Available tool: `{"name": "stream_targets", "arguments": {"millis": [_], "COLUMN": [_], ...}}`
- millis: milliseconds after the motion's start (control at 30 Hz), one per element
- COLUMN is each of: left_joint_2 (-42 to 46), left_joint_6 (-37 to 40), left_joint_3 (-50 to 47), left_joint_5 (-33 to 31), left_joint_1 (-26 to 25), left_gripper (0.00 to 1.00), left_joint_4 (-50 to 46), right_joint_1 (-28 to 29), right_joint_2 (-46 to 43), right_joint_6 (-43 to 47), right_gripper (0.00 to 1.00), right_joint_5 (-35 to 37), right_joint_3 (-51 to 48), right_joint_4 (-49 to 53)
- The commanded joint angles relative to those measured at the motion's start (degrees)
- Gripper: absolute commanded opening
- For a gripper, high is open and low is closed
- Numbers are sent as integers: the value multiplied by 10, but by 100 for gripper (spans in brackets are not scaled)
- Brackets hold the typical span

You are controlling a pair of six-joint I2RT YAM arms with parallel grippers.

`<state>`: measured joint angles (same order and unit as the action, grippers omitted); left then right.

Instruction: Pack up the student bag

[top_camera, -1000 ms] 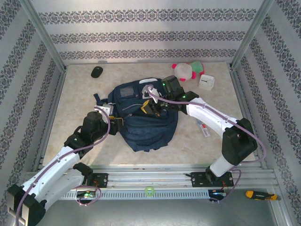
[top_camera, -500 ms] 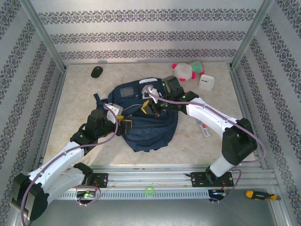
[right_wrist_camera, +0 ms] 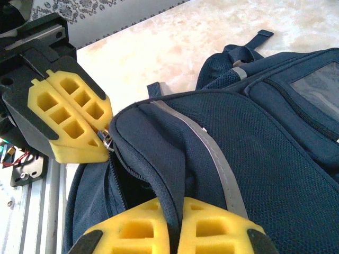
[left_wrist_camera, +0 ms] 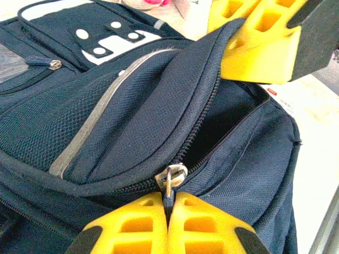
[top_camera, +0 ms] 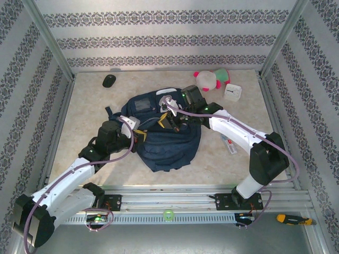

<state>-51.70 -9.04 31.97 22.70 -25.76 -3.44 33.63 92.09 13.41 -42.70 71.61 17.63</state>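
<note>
The student bag (top_camera: 167,143) lies flat in the middle of the worktop (top_camera: 87,114), between the two arms and touched by both. The left gripper (left_wrist_camera: 168,211) is pressed narrow on the small metal zipper pull (left_wrist_camera: 170,177), which stands just ahead of its fingertips where the two yellow pads meet. The right gripper (right_wrist_camera: 177,227) is likewise nearly closed, pinching a fold of the navy flap (right_wrist_camera: 159,159) that borders the main opening and holding it up off the body of the bag. From the left gripper, the zipper track (left_wrist_camera: 204,114) runs straight away and slightly to the right, toward the right gripper, which sits at the far end of that line. The stretch between the two grippers gapes open, while the teeth to the left of the slider look meshed. The coming move turns on that axis: the left arm has the pull, so it is the one to travel, and the slider can only run along the track. The right arm serves as the anchor keeping the fabric taut. Beyond the right gripper, near the back wall, a plush toy (top_camera: 211,79) and a small clock (top_camera: 233,92) lie outside the bag, so I judge the opening is being widened for packing rather than closed.
</note>
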Motion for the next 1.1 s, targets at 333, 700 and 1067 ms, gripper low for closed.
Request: {"name": "stream_targets", "arguments": {"millis": [333, 700, 1067], "left_joint_2": [49, 90, 33], "left_joint_6": [-32, -9, -48], "left_joint_3": [-5, -49, -66], "left_joint_5": [-136, -77, -115], "left_joint_1": [17, 28, 52], "left_gripper": [0, 2, 15], "left_joint_4": [-81, -5, 77], "right_joint_1": [-43, -69, -63], "right_joint_2": [-35, -39, -53], "right_joint_6": [-5, 69, 137], "right_gripper": [0, 0, 0], "right_joint_5": [-86, -192, -221], "right_joint_3": [10, 3, -17], "right_joint_4": [-38, -17, 46]}}
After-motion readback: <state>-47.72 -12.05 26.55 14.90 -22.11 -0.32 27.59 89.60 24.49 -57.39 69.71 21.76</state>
